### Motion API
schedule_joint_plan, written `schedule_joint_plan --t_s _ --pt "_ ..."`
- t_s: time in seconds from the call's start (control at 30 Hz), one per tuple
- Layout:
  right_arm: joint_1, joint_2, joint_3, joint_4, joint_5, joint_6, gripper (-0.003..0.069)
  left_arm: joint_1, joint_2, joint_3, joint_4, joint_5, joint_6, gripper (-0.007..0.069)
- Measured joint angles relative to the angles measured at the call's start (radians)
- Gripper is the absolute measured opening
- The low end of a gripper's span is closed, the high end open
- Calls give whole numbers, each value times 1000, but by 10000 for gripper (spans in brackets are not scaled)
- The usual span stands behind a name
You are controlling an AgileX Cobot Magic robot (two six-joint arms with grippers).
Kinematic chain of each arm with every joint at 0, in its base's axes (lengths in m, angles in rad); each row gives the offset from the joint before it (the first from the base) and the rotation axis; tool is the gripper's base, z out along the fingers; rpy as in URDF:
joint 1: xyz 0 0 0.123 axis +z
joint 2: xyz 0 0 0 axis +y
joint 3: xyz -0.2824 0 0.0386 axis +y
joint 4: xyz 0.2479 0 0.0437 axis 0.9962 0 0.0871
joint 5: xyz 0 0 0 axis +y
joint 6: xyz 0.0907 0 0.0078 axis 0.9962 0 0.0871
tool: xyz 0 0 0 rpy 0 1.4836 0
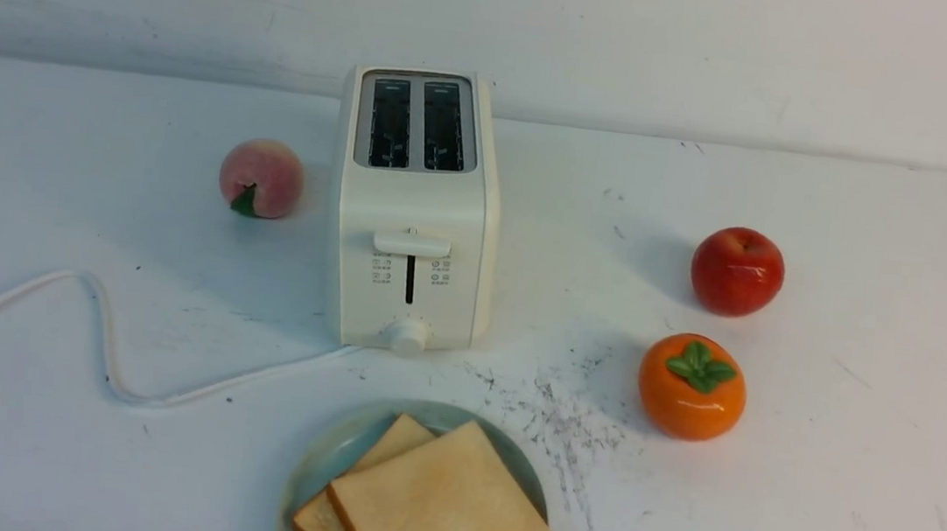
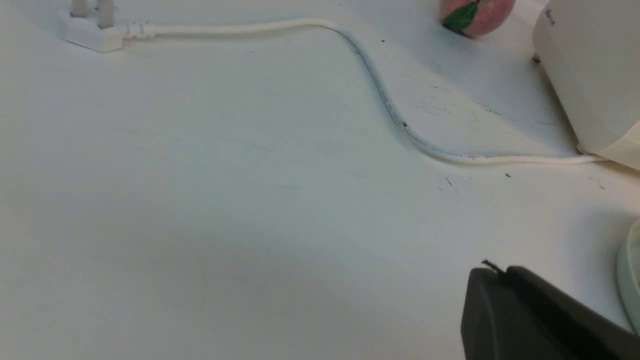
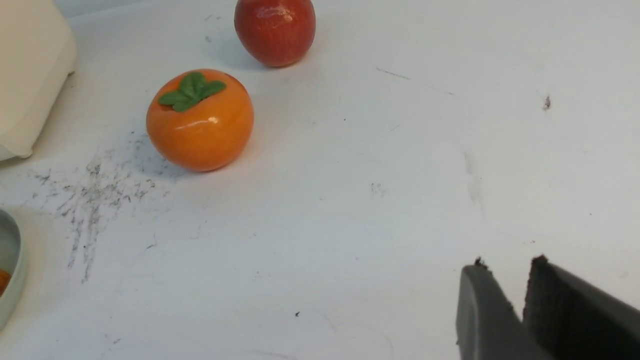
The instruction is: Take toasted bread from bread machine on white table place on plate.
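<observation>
Nearest me in the front view, both slices of toasted bread (image 1: 447, 513) lie overlapped on the plate (image 1: 310, 468), one resting on top of the other. Behind them the bread machine (image 1: 415, 207) stands upright on the white table (image 1: 859, 447), both slots dark and empty, lever (image 1: 411, 245) near the top of its track. A peach (image 1: 262, 178) sits left of it; an apple (image 1: 737, 270) and a persimmon (image 1: 692, 386) sit to the right. Neither arm shows here.

From the left wrist view, the left gripper (image 2: 492, 272) hangs above bare table, fingers together with no gap I can see and nothing between them. The cord (image 2: 380, 90) runs to its plug (image 2: 92, 27).

From the right wrist view, the right gripper (image 3: 505, 272) shows a narrow slit between its pads, holding nothing.

I judge the task finished. What remains is to keep both arms low, slow and clear of the plate rim and the cord, so nothing gets nudged.
</observation>
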Motion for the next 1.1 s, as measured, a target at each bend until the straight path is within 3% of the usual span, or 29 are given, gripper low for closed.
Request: schedule_joint_plan --t_s 1.1 --pt "-1 0 0 0 0 0 183 -16 0 0 -4 -7 -7 20"
